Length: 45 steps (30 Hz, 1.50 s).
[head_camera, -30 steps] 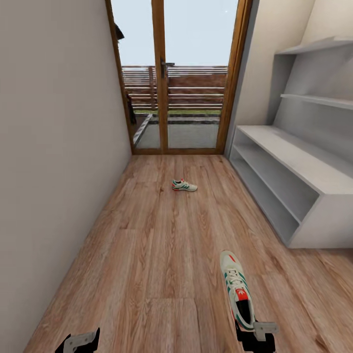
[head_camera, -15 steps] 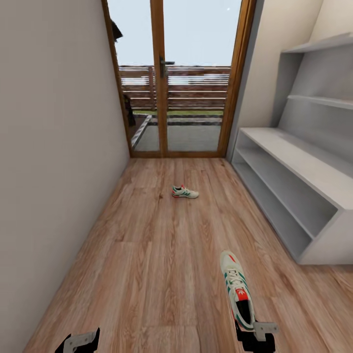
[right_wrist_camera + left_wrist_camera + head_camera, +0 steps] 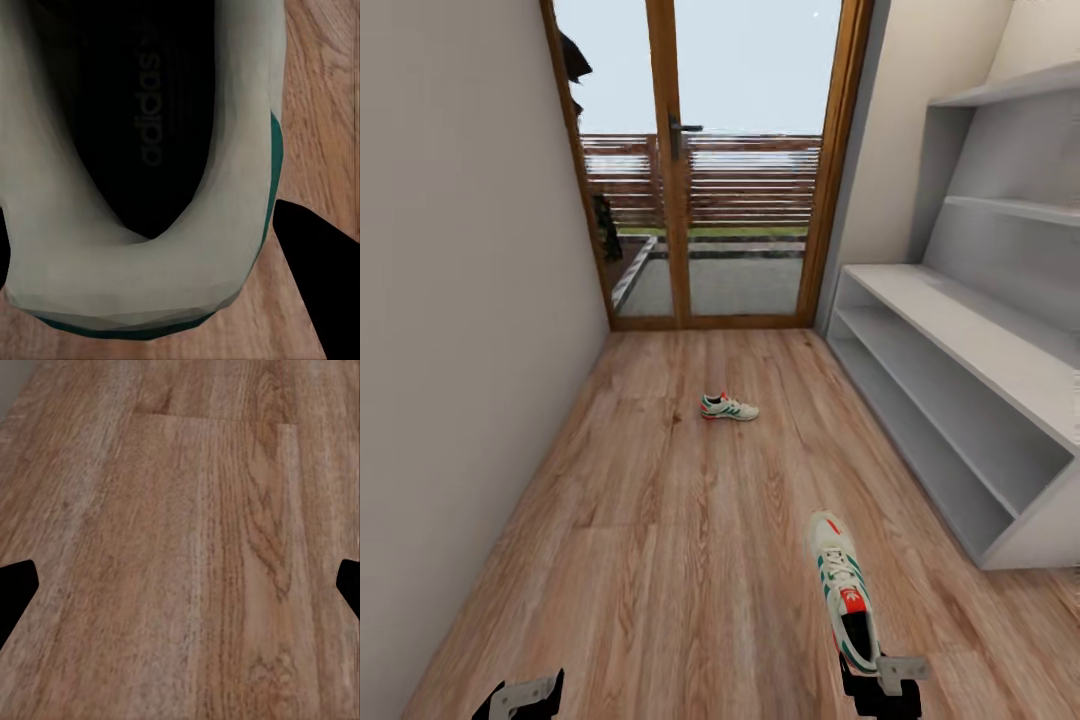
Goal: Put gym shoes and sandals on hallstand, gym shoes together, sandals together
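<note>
Corridor floor (image 3: 660, 540) ran to glazed doors (image 3: 700, 170); hallstand (image 3: 960, 370) alongside, shelves bare. Right gripper (image 3: 880, 680) clamped one gym shoe (image 3: 843, 590) at heel. Second gym shoe (image 3: 728, 407) lay ahead. Left gripper (image 3: 520, 695) spread, empty. Best keep the shoe level, set it deep on shelf.

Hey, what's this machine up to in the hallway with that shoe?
It is tidying shoes. Its right pincer grips one white gym shoe by the heel, above the wood floor. The other gym shoe lies further ahead near the glass door. The shoe rack on the right is bare. The left pincer hangs open.
</note>
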Motion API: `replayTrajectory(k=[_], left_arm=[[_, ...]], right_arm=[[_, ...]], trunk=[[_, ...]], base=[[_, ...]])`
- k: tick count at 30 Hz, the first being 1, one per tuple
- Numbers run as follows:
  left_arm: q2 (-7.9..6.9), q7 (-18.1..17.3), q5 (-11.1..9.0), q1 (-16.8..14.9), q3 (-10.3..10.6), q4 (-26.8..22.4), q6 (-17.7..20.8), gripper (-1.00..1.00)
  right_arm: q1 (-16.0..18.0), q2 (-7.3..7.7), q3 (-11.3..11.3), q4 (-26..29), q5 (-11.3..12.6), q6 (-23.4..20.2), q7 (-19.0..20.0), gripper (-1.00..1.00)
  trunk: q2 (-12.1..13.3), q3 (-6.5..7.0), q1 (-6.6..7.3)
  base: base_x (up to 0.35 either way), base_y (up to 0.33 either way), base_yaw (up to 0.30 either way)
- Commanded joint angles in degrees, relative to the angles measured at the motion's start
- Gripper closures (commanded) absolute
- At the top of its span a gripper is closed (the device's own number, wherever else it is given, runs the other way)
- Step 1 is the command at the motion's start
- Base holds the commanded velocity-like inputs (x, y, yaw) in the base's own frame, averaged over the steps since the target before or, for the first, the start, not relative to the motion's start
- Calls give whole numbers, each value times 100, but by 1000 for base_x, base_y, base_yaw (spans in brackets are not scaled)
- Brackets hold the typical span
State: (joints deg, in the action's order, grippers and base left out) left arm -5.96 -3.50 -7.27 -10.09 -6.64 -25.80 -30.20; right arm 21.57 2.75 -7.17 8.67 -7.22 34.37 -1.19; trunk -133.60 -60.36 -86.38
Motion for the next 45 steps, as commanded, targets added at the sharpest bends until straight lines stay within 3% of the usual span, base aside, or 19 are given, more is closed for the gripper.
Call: replayTrajectory(k=[1, 35, 45], left_arm=[[-1, -37, -55, -1, -4, 3, -12, -100], [-2, -36, -55, -1, -4, 2, -12, -100], [-2, -36, -55, -1, -4, 4, -12, -100]], right_arm=[[5, -2, -39, -6, -60, 17, -22, 100], [5, -9, -39, -6, -63, 21, -21, 100], [5, -9, -39, -6, -67, 17, -22, 100]], trunk=[[-2, -2, -2], [-2, 6, -2], [-2, 6, -2]], base=[[336, 0, -252], [336, 25, -25], [325, 165, -203]])
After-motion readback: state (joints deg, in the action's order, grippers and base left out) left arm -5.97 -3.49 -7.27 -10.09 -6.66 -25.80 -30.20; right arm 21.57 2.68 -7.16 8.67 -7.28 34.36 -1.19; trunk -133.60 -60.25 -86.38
